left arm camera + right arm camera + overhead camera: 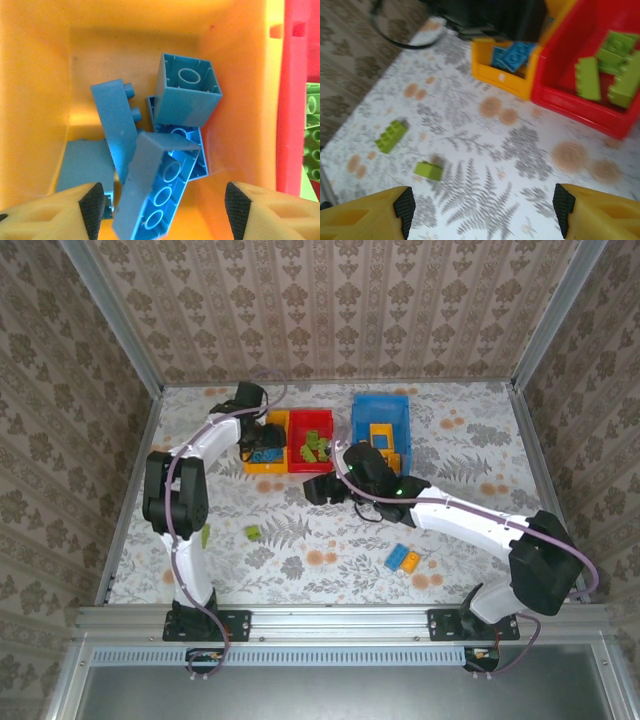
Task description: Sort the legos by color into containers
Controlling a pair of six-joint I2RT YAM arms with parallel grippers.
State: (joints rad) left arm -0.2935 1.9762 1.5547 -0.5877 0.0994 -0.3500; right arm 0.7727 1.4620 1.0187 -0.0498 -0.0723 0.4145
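Observation:
My left gripper [164,207] hangs open over the yellow-orange bin [35,100], which holds several blue legos. One long blue lego [157,187] lies tilted, underside up, between the fingers with neither pad touching it. In the top view the left gripper [262,443] is above this bin [262,466]. My right gripper [484,210] is open and holds nothing, well above the table in front of the red bin [560,97], which holds lime green legos [587,77]. Two green legos [391,135] [428,170] lie on the table ahead of it. The blue bin [380,405] holds orange-yellow legos.
A blue lego and an orange lego [403,558] lie together on the table near the right arm. One green lego [253,532] sits mid-table and another [205,535] lies beside the left arm. Metal rails edge the table.

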